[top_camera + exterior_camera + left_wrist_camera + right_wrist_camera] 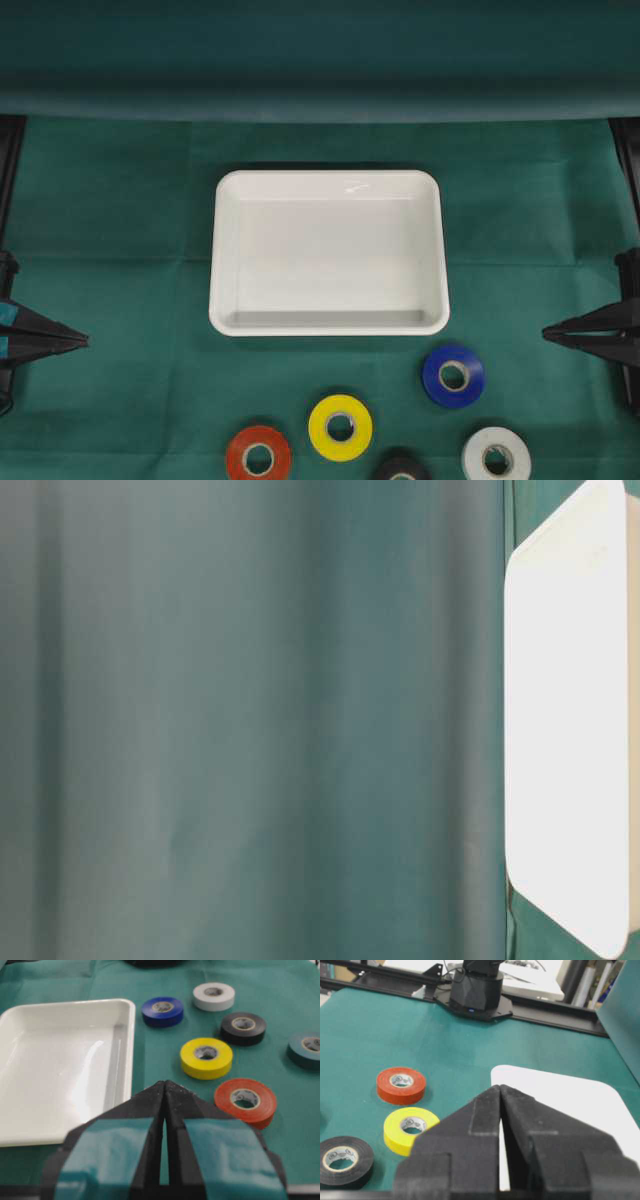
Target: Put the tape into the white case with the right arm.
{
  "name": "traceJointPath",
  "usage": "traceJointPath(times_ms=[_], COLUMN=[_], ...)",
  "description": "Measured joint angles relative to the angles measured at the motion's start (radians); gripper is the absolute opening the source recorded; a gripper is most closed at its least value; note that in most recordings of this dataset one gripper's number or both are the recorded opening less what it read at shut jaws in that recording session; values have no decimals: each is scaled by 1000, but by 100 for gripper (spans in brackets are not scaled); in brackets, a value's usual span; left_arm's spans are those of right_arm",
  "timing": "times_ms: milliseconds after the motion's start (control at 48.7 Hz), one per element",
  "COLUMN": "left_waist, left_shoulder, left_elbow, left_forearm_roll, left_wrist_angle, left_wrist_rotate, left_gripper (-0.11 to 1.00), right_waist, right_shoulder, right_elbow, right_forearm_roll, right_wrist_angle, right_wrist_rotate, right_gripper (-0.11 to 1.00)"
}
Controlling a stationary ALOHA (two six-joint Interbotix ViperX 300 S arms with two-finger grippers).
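The white case [330, 255] lies empty in the middle of the green cloth, also seen as white case [60, 1065] and white case [560, 1095]. Below it lie several tape rolls: blue tape [453, 375], yellow tape [340, 427], red tape [258, 457], black tape [402, 468] and white tape [496, 456]. My right gripper [546, 333] hovers at the right edge, shut and empty, its tips [500, 1087] pointing over the case's corner, apart from every roll. At the left edge my left gripper [85, 341] is shut and empty too, its tips [165, 1082] beside the case.
A dark teal roll [306, 1049] lies beyond the black tape [243, 1028]. The left arm's black base [475, 990] stands at the far table edge. A green backdrop [320, 60] closes the back. The table-level view shows only cloth and the case [570, 730].
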Motion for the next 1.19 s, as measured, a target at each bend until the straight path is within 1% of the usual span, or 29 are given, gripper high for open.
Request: traceJointPath(times_ms=[164, 349, 431, 513, 575, 616, 780, 821, 903, 985, 1067, 1190], left_waist=[0, 2, 2, 0, 2, 2, 2, 0, 2, 2, 0, 0], left_shoulder=[-2, -2, -2, -2, -2, -2, -2, -2, -2, -2, -2, -2], left_elbow=[0, 3, 5, 6, 6, 8, 8, 8, 8, 8, 8, 8], left_forearm_roll=[-2, -2, -2, 0, 0, 0, -2, -2, -2, 0, 0, 0], left_wrist_angle=[2, 2, 2, 2, 2, 0, 2, 2, 2, 2, 2, 3], left_wrist_rotate=[-2, 0, -2, 0, 0, 0, 0, 0, 0, 0, 0, 0], left_gripper=[0, 0, 0, 0, 0, 0, 0, 0, 0, 0, 0, 0], right_waist=[0, 0, 0, 0, 0, 0, 0, 0, 0, 0, 0, 0], right_shoulder=[5, 23, 23, 25, 25, 23, 23, 23, 25, 25, 32, 48], right_elbow=[0, -2, 2, 5, 8, 8, 9, 9, 11, 11, 9, -3], right_forearm_roll=[0, -3, -3, -3, -5, -3, -3, -3, -5, -3, -3, -5], right_wrist_angle=[8, 3, 0, -2, -2, -2, -2, 0, 9, 52, 133, 225], right_wrist_rotate=[17, 20, 18, 18, 20, 20, 20, 20, 20, 26, 43, 74], right_gripper=[-10, -9, -5, 6, 19, 29, 77, 86, 85, 85, 84, 84])
